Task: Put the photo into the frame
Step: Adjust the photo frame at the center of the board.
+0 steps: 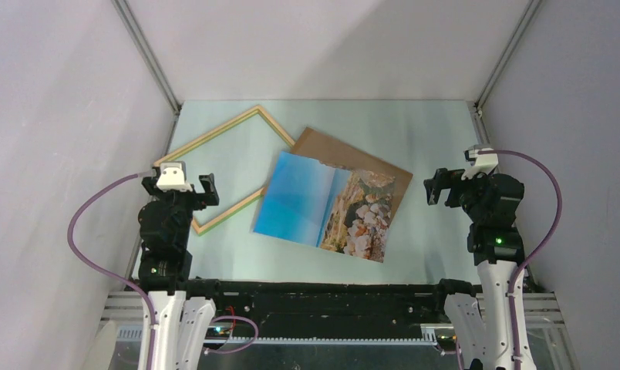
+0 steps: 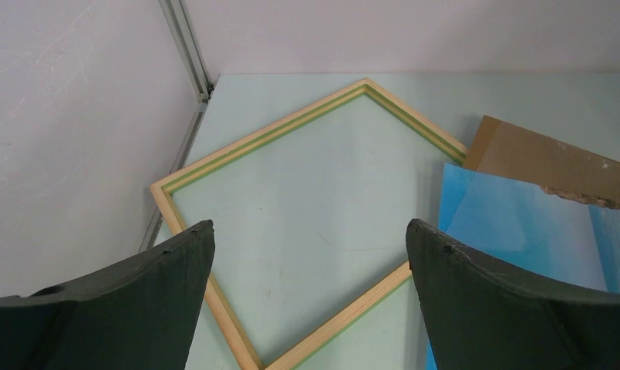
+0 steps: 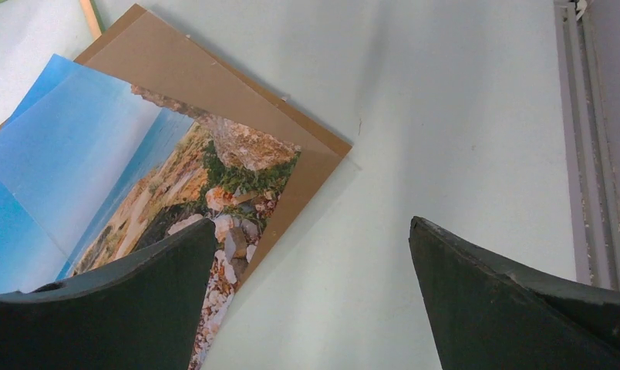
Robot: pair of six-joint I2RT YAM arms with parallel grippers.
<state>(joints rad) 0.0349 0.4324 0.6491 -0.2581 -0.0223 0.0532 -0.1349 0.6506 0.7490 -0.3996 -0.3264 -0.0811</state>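
Observation:
The frame [image 1: 214,132] lies flat at the back left of the table, turned like a diamond, pale wood with a green inner edge [image 2: 291,123]. The photo [image 1: 322,204] lies picture side up in the middle, blue sky to the left, rocks to the right; its left edge [image 2: 523,231] reaches the frame's right side. My left gripper [image 1: 187,185] hovers open over the frame's left side, holding nothing. My right gripper [image 1: 453,181] hangs open and empty just right of the photo [image 3: 99,169], over bare table [image 3: 313,227].
A brown backing board [image 1: 368,158] lies under the photo's far right part and juts out behind it [image 3: 214,85]. Grey walls close in left, right and back, with metal rails [image 3: 592,154] along the table's edges. A black bar [image 1: 315,297] runs along the near edge.

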